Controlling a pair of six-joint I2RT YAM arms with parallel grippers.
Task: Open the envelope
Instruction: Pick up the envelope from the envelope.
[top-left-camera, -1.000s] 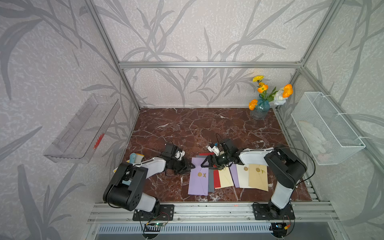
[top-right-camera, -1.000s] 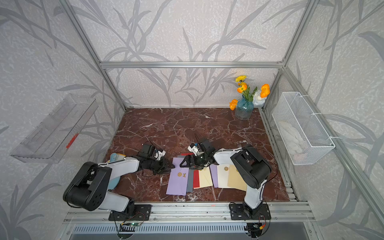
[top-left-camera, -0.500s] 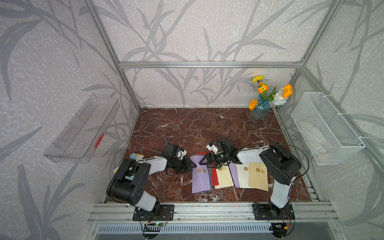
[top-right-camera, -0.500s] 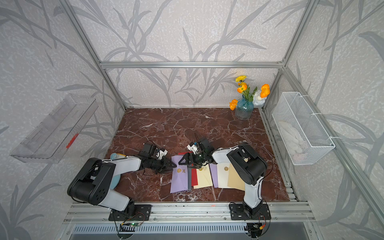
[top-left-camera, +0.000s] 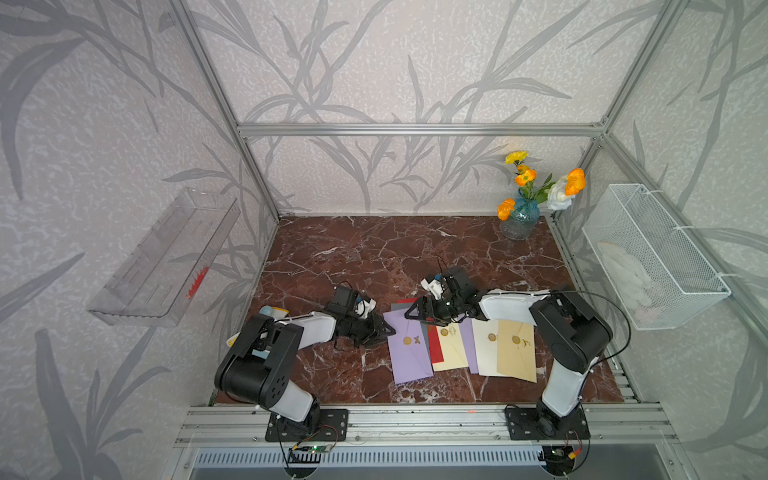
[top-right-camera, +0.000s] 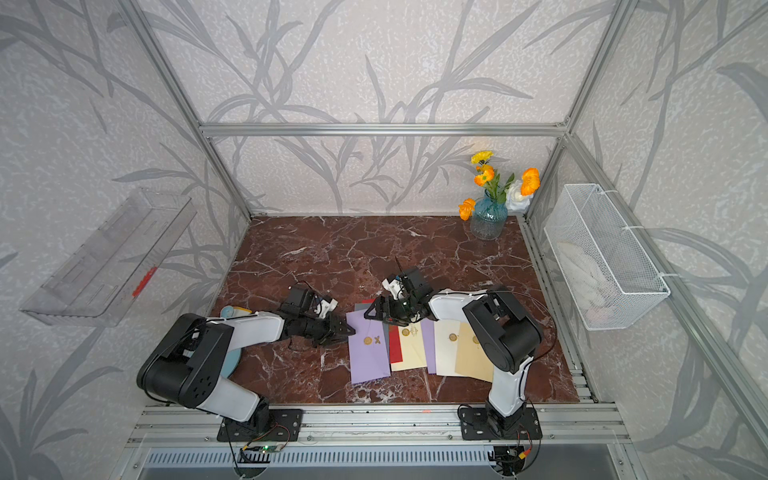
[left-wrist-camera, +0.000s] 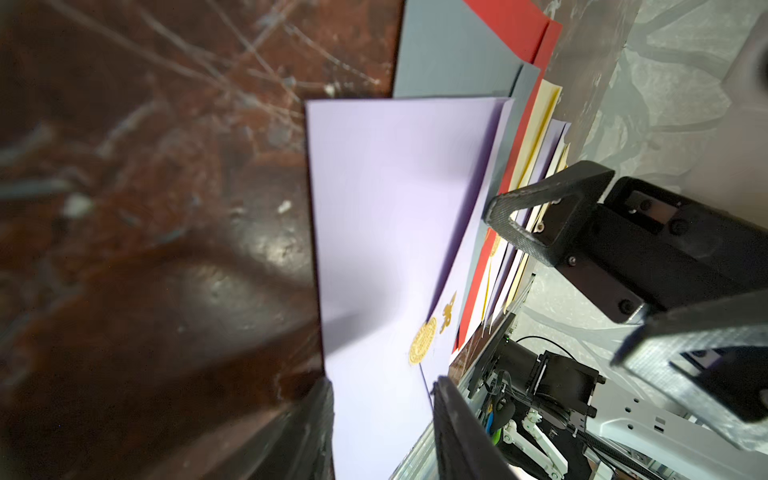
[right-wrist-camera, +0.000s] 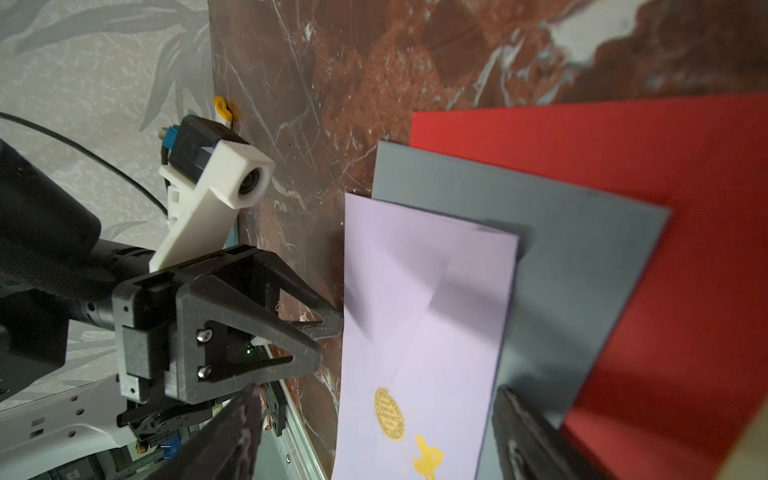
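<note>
In both top views, lavender envelope (top-left-camera: 409, 353) flat on marble table (top-left-camera: 332, 257), sealed, left gripper (top-left-camera: 384, 330) at its left edge, right gripper (top-left-camera: 411, 313) over its far end — left wrist, jaws narrowly apart, right wrist, jaws spread wide.

Two matching arms out there: the left arm (top-left-camera: 270, 353) and the right arm (top-left-camera: 569, 332) both wore glossy white shells between chunky black joint housings dotted with small holes. Each stood on a black base plate (top-left-camera: 332, 424), bolted at the corners. A thin black cable (top-left-camera: 629, 330) looped off the right one. The left pincer (right-wrist-camera: 326, 338) showed grainy matte-black fingers (right-wrist-camera: 183, 316), open triangles with silver screws (right-wrist-camera: 200, 336), and above it sat a white camera bracket (right-wrist-camera: 216, 183) with a round lens. The right pincer (top-left-camera: 411, 314) had the same black build.
</note>
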